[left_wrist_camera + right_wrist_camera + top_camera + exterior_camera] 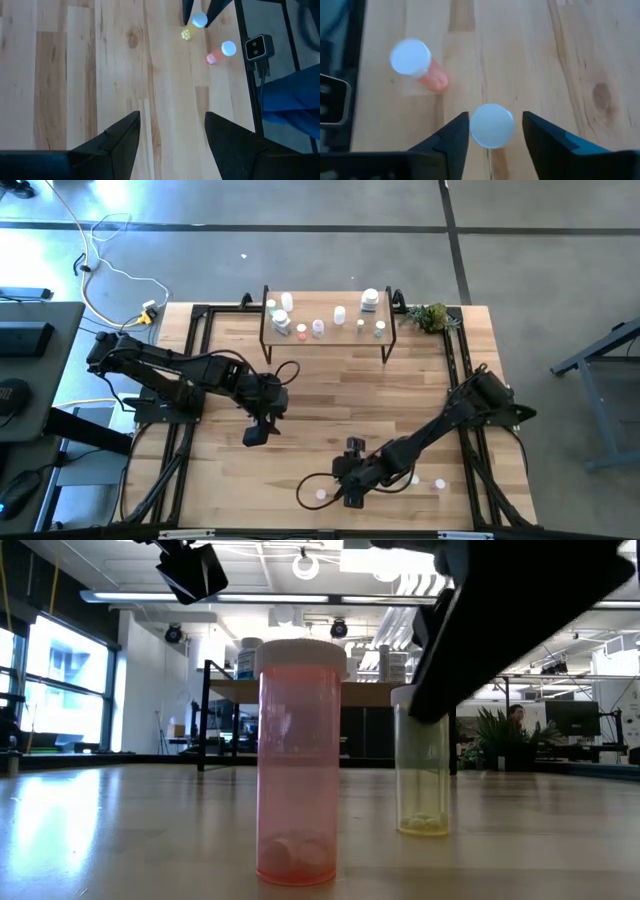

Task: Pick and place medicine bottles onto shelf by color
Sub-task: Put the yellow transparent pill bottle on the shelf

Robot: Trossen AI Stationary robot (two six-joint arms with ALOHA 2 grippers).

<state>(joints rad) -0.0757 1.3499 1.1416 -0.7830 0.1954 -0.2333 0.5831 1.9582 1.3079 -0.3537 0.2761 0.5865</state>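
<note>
A yellow-tinted bottle with a white cap point(491, 126) stands upright on the tabletop; it also shows in the low view point(422, 775). My right gripper point(494, 120) is open, pointing down, with one finger on either side of that cap; in the high view it is at the near middle point(352, 492). A pink-tinted bottle with a white cap point(415, 62) stands beside it point(321, 493). My left gripper point(258, 432) is open and empty above bare table point(172, 120). The shelf point(315, 305) at the far edge carries several bottles.
Two more white-capped bottles point(415, 478) point(439, 483) stand near the table's near right, under my right arm. A green plant sprig point(432, 317) lies right of the shelf. A small camera point(259, 47) sits at the table's near edge. Black frame rails run along both sides.
</note>
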